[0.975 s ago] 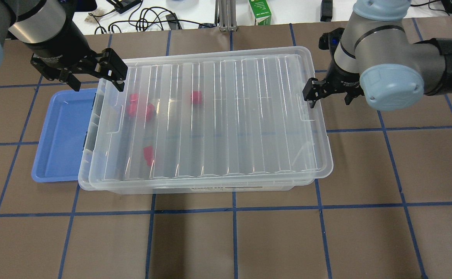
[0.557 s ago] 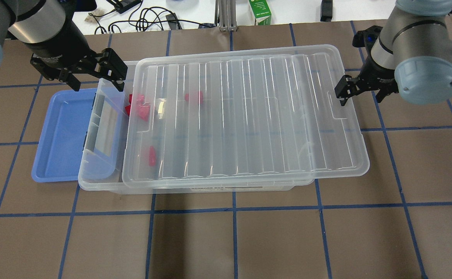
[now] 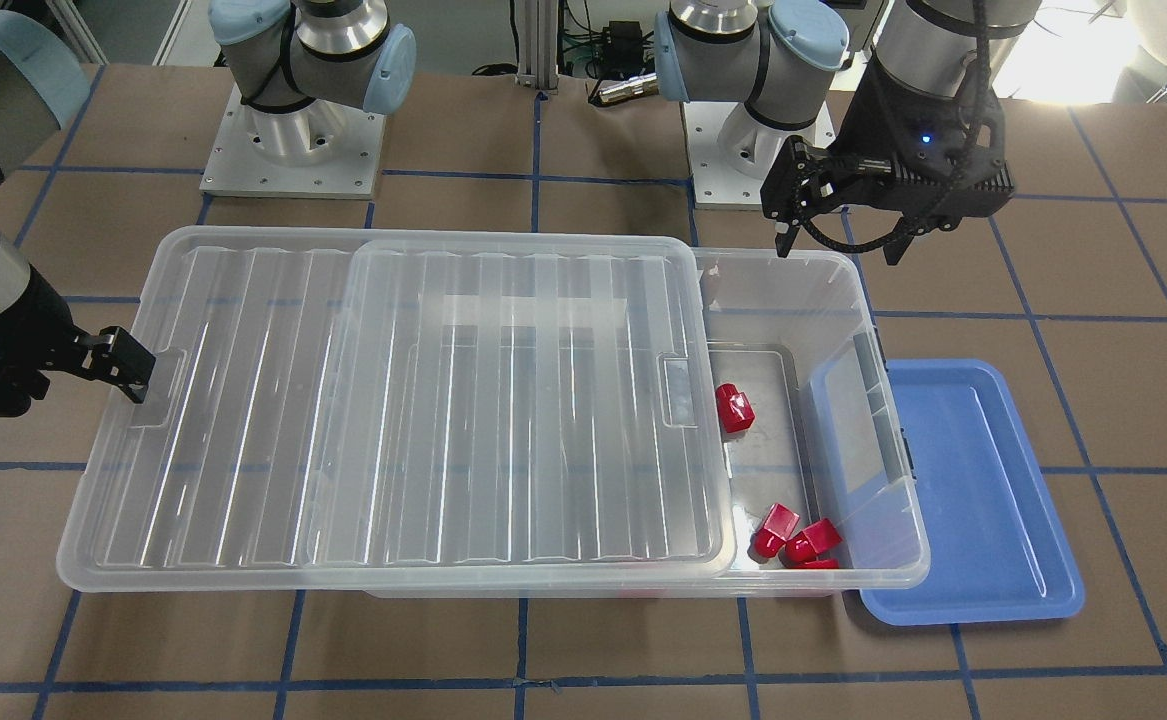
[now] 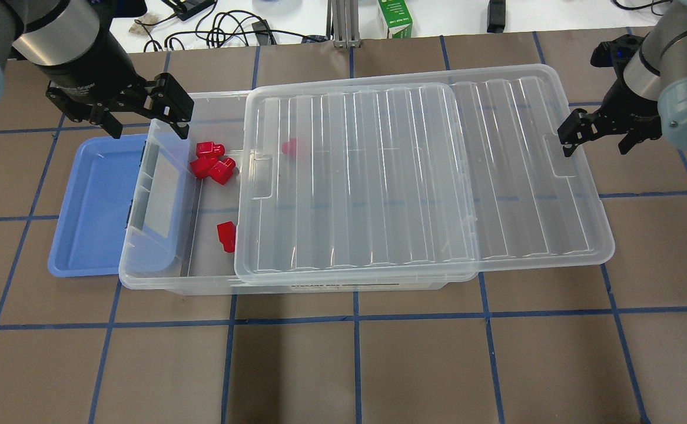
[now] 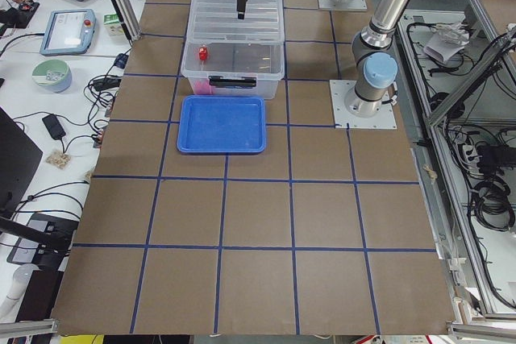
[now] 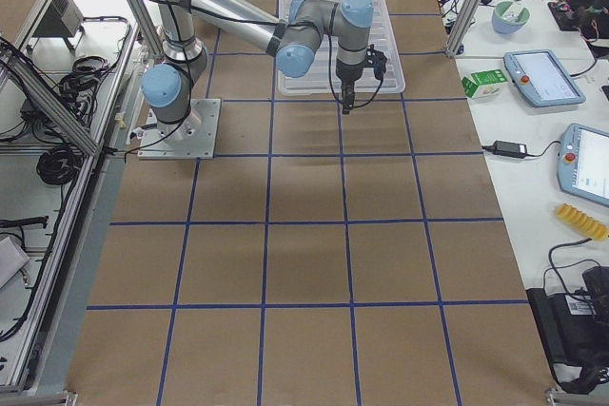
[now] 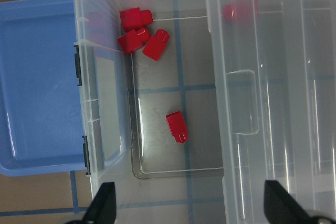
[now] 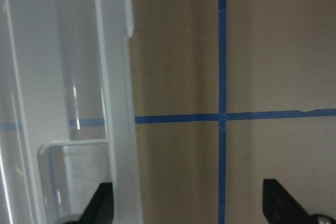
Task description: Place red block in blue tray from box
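Note:
The clear box (image 4: 143,277) stands mid-table with its ribbed lid (image 4: 425,176) slid off to the right, so its left end is uncovered. Three red blocks (image 4: 211,162) cluster at the far left of the box floor. One red block (image 4: 225,235) lies apart, and another (image 4: 289,147) shows through the lid. The blue tray (image 4: 93,206) lies empty against the box's left end. My left gripper (image 4: 143,118) is open above the box's far left corner. My right gripper (image 4: 595,138) is open, with one finger (image 3: 131,372) in the lid's edge tab.
Brown table with a blue tape grid. A green carton (image 4: 395,19) and cables lie beyond the far edge. The lid overhangs the box on the right (image 4: 578,235). The arm bases (image 3: 293,150) stand behind the box.
My right gripper has moved right and dragged the lid with it, uncovering the box's left end and the red blocks. My left gripper has not moved.

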Available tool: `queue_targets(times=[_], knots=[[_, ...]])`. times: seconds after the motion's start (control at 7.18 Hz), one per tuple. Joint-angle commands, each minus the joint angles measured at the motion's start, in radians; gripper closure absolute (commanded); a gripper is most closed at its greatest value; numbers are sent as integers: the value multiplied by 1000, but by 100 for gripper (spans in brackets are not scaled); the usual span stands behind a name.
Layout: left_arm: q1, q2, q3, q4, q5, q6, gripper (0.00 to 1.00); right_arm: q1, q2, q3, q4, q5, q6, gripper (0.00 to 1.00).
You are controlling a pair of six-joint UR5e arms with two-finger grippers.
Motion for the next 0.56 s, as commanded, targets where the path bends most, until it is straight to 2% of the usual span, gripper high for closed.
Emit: queue_targets(times=[0.0,0.42], knots=[[1,0,0,0,1,0,0,-38,1,0,0,-2,-8,0],[1,-32,-24,2,-2,3,0,-52,-10,0,3,6,-8,0]])
